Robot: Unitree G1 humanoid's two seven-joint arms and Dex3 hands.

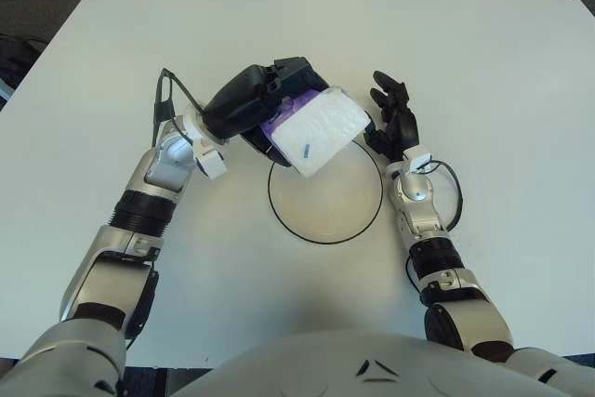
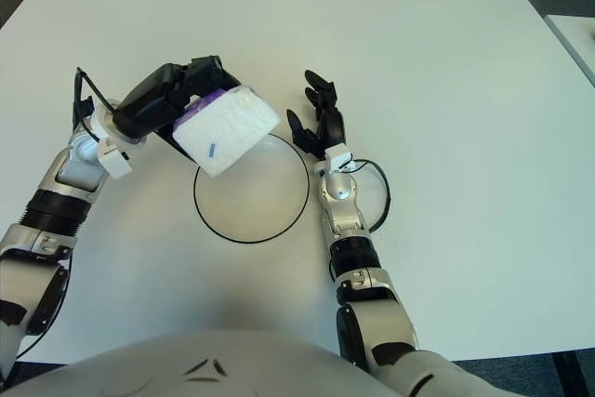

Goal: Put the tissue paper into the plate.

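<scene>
My left hand (image 1: pixel 279 104) is shut on a white tissue pack (image 1: pixel 319 130) with a purple end. It holds the pack tilted over the far left rim of the plate (image 1: pixel 325 237), a clear round dish with a dark rim on the white table. The pack also shows in the right eye view (image 2: pixel 226 129), over the plate (image 2: pixel 251 234). My right hand (image 1: pixel 392 118) shows just right of the plate's far rim, fingers spread and holding nothing; it also shows in the right eye view (image 2: pixel 316 118).
The white table (image 1: pixel 483 72) spreads wide around the plate. A thin black cable (image 1: pixel 167 90) loops by my left wrist. Dark floor lies past the far edge.
</scene>
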